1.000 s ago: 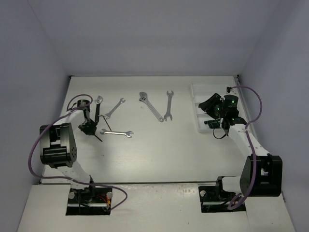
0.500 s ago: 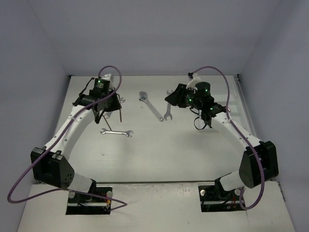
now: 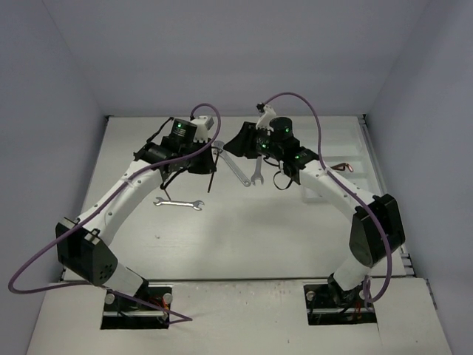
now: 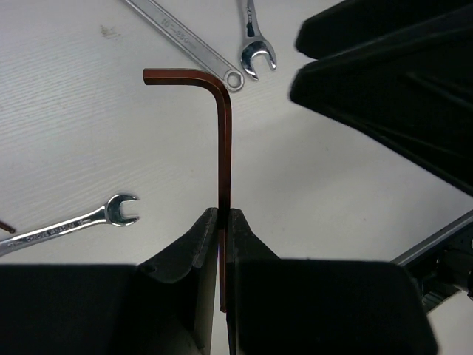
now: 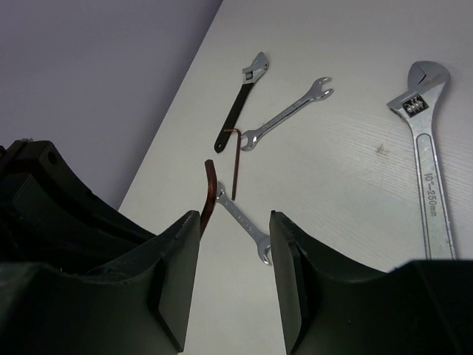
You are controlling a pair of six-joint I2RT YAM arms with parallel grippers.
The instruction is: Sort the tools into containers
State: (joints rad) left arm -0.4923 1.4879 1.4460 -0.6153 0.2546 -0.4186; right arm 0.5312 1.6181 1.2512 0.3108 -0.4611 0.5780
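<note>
My left gripper is shut on the long arm of a dark brown L-shaped hex key and holds it above the table. In the top view this gripper is at mid-table with the hex key hanging below it. My right gripper is open and empty. In the top view it faces the left gripper closely. The held hex key shows beside its left finger. The white tray is at the back right, partly hidden by the right arm.
A silver adjustable wrench and an open-end wrench lie under the grippers. Another open-end wrench lies nearer. The right wrist view shows a second hex key, a black-handled adjustable wrench and an open-end wrench on the table.
</note>
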